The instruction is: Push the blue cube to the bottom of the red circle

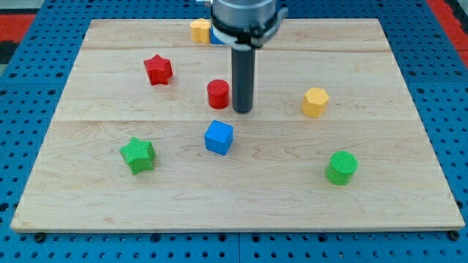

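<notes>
The blue cube (219, 137) sits on the wooden board (380, 197) near the middle, just below the red circle (218, 93). The red circle is a short red cylinder standing above the cube, with a small gap between them. My tip (243, 110) is down on the board just to the right of the red circle and above and to the right of the blue cube, touching neither that I can tell.
A red star (158, 69) lies at upper left, a green star (137, 155) at lower left. A yellow hexagon (315, 101) is at right, a green cylinder (341, 167) at lower right. A yellow block (199, 31) and a partly hidden blue block (216, 38) sit at the top behind the arm.
</notes>
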Robot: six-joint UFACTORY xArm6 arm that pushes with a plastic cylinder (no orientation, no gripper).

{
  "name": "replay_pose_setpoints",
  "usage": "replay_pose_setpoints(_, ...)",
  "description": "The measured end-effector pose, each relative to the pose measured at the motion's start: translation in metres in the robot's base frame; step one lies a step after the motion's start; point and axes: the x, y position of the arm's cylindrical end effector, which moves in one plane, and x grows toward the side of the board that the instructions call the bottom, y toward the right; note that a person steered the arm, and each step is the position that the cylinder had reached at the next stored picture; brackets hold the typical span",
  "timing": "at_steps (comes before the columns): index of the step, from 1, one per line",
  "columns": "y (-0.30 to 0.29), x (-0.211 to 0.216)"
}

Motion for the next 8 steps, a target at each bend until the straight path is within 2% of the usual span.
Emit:
replay_pose_setpoints(2, 0.010, 0.074)
replay_pose_setpoints(3, -0.002, 0.081)
replay_pose_setpoints(4, -0.005, 0.054)
replay_pose_setpoints(5, -0.012, 0.056)
replay_pose_setpoints(6, -0.027, 0.082)
replay_pose_setpoints(8, -0.054, 0.033)
